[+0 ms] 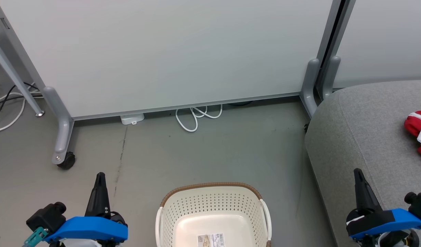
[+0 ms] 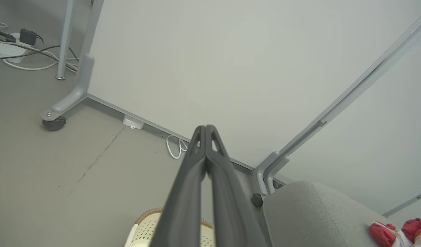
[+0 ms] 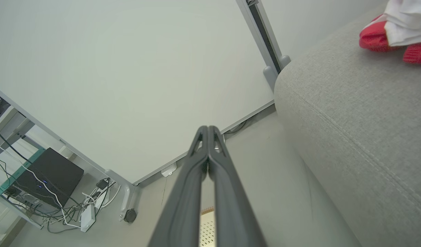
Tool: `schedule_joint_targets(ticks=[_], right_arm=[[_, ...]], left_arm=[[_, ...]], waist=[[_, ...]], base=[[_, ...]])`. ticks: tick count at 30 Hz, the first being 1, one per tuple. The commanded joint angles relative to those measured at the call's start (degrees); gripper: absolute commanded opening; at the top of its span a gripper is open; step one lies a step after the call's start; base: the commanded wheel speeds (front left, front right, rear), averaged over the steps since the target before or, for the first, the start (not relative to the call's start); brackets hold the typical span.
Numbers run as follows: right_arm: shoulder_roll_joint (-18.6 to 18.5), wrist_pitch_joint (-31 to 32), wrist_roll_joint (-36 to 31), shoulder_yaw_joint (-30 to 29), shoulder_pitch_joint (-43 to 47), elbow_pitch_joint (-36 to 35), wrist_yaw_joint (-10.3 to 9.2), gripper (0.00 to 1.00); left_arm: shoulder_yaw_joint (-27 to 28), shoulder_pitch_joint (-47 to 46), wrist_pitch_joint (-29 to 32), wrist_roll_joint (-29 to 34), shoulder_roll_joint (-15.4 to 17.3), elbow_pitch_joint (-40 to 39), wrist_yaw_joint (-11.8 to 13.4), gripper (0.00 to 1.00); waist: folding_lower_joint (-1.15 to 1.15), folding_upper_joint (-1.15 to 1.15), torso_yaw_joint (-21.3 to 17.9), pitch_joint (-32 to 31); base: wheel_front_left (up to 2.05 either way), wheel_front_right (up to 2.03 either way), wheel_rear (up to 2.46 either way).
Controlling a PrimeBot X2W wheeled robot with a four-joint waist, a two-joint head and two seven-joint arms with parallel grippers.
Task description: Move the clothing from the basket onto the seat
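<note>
So the basket (image 1: 210,187) sits low in the middle of the head view, on the grey floor (image 1: 231,147). You can see its cream bottom with the barcode sticker (image 1: 211,240) on it. The nearest part of it is cut off by the frame edge.

The clothing (image 1: 418,130) isn't in it. It's a red bundle with some white in it, lying on top of the seat (image 1: 364,137), well off to the basket's right and further back. Can't make out if it's one garment or two bunched together, since the frame edge cuts it off too. The seat itself is the big grey upholstered thing just right of the basket, with a strip of floor between them.

The left pincer (image 1: 100,176) hangs to the left of the basket, its fingers pressed together at the tips with nothing between them. The right pincer (image 1: 358,171) is the same deal on the basket's right, in front of the seat's side, tips pressed together and carrying nothing.

Behind the basket there's a pale partition panel (image 1: 162,51) with a white cable (image 1: 196,118) looped at its foot. Back and left of the basket is a caster (image 1: 67,160).
</note>
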Motion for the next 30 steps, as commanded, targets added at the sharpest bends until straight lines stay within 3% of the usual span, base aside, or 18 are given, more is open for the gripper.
schedule_joint_targets(ticks=[1, 30], right_arm=[[-0.1, 0.6, 2.7, -0.2, -1.1, -1.1, 0.01, 0.00], [0.6, 6.2, 24.3, -0.9, -1.7, -2.4, 0.02, 0.00]], left_arm=[[0.7, -1.8, 0.6, -2.4, 0.1, -1.0, -0.2, 0.00], [3.2, -2.9, 6.0, -23.6, 0.1, -1.3, -0.7, 0.00]], waist=[[0.00, 0.00, 0.0, 0.0], [0.00, 0.00, -0.5, 0.2]], base=[[0.00, 0.00, 0.00], [0.00, 0.00, 0.00]])
